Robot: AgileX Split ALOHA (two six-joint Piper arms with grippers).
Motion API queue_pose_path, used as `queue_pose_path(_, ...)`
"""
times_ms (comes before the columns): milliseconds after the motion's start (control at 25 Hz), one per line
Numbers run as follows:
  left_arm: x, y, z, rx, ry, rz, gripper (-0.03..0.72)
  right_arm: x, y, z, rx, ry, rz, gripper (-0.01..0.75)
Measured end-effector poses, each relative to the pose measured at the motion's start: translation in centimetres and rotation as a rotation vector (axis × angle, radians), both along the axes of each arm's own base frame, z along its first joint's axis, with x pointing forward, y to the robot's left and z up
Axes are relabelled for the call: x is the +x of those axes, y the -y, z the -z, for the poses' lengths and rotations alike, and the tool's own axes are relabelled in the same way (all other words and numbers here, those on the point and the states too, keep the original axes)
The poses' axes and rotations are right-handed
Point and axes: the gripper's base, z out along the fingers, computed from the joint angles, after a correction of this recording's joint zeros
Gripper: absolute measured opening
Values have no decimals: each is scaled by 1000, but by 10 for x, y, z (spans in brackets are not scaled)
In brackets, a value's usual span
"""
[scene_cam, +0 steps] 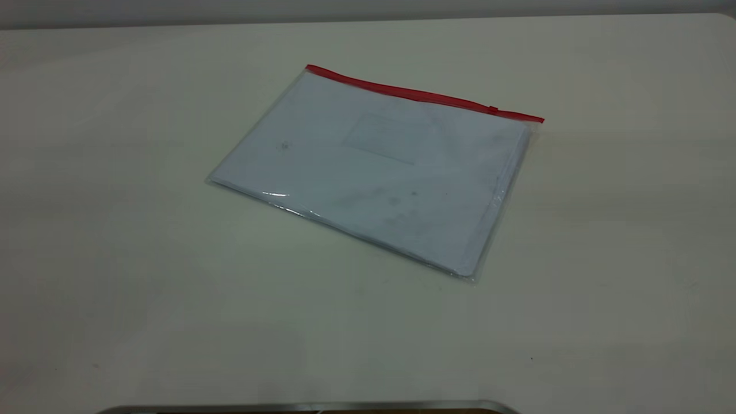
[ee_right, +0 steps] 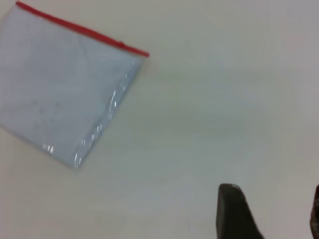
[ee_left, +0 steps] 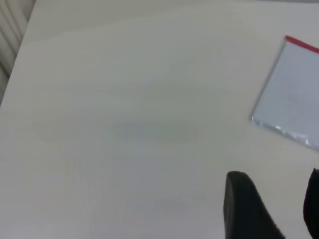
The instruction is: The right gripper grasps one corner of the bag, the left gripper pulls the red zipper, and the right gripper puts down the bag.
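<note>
The bag point(scene_cam: 376, 172) is lying flat on the table point(scene_cam: 115, 259), roughly central and slightly toward the far side, turned at an angle so that its long edges are running from far-left to near-right. White paper is showing through the clear plastic, and a faint rectangular label pocket point(scene_cam: 386, 138) is sitting on the upper face, nearer the far edge. The zipper point(scene_cam: 422, 95) is running along the far long edge as a thin red strip, with the slider point(scene_cam: 493, 108) sitting close to its right end. The corner point(scene_cam: 535, 122) at that right end is resting on the table, with nothing touching it.

Neither gripper is appearing in the exterior view. In the left wrist view, the left gripper point(ee_left: 279, 209) is hovering over bare table well apart from the bag, which is showing only its left end there point(ee_left: 294, 94); 2 dark fingers point(ee_left: 244, 209) are standing apart with a clear gap between them. In the right wrist view, the right gripper point(ee_right: 271, 214) is likewise holding over bare table, well apart from the bag point(ee_right: 65, 94), its fingers point(ee_right: 234, 214) spread and gripping nothing.
</note>
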Motion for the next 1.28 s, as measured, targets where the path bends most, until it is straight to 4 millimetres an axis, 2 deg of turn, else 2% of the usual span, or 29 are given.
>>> queue_pose_path(80,31,0,-6,16,-33,35,376,27,1,3,-3,10,-2,466)
queue_pose_path(240,86,3,-13,4,-84,116,443,74,-2,21,37,-52,-15,557)
queue_pose_path(400,130,8,-6,-29,-131,193,483,118,-7,48,74,-187,-78,576)
queue_pose_path(520,151,11,4,-24,-150,255,484,149,-12,70,119,-270,-133,576)
queue_pose_path(680,165,14,15,-22,-159,320,485,188,-21,106,210,-364,-190,576)
queue_pose_path(960,177,15,25,-18,-162,348,488,259,-32,170,346,-426,-277,576)
queue_pose_path(1120,179,15,28,-21,-170,345,488,286,-35,207,409,-459,-297,576)
queue_pose_path(1280,182,14,28,-16,-155,332,488,308,-32,235,475,-465,-304,576)
